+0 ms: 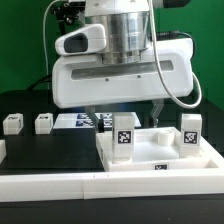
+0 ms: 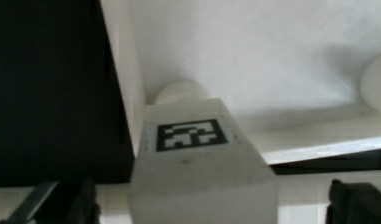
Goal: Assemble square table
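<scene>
The white square table top lies flat at the exterior view's right. Two chunky tagged legs stand upright on it, one near its left corner and one near its right corner. My gripper hangs directly over the left one. In the wrist view this leg rises between my fingers, which stand wide apart on either side with gaps showing. The gripper is open and holds nothing. A round white piece shows at the frame's edge on the right.
Two loose legs lie on the black table at the exterior view's left. The marker board lies behind, near the middle. A long white rail runs along the front edge. Black table surface borders the wrist view's left side.
</scene>
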`<state>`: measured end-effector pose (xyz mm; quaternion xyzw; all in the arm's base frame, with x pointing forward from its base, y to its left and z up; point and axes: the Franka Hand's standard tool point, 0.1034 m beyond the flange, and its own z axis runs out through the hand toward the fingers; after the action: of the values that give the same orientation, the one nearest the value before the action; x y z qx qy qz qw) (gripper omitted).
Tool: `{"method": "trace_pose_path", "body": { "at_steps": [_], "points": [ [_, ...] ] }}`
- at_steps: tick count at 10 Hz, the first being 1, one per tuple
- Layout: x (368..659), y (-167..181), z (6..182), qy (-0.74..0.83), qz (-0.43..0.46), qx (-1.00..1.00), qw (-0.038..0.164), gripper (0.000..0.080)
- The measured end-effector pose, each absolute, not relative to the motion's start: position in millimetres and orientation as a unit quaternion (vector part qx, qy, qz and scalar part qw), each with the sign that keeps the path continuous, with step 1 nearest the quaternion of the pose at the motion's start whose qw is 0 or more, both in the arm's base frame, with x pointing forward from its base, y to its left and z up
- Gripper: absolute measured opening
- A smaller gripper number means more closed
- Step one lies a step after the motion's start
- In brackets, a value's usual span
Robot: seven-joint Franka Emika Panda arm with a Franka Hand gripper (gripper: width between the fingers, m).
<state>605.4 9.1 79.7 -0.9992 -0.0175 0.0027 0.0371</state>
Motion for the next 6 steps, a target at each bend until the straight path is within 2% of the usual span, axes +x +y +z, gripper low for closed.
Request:
{"method": "trace_pose_path", "body": {
  "at_steps": [1,3,4,5,6],
  "points": [
    [606.7,9.2,79.9,-0.013,0.002,-0.999,0.037,0.0649],
    [606.5,9.1,79.7,-0.013,0.002,-0.999,0.037,0.0379],
    [607.2,6.7,80.1,-0.012,0.0,-0.999,0.036,0.0379],
    [606.9,5.4,79.8,-0.006,0.001,-0.999,0.036,0.0296],
    [606.9,5.2,79.7,0.006,0.001,-0.999,0.036,0.0296]
  ]
}}
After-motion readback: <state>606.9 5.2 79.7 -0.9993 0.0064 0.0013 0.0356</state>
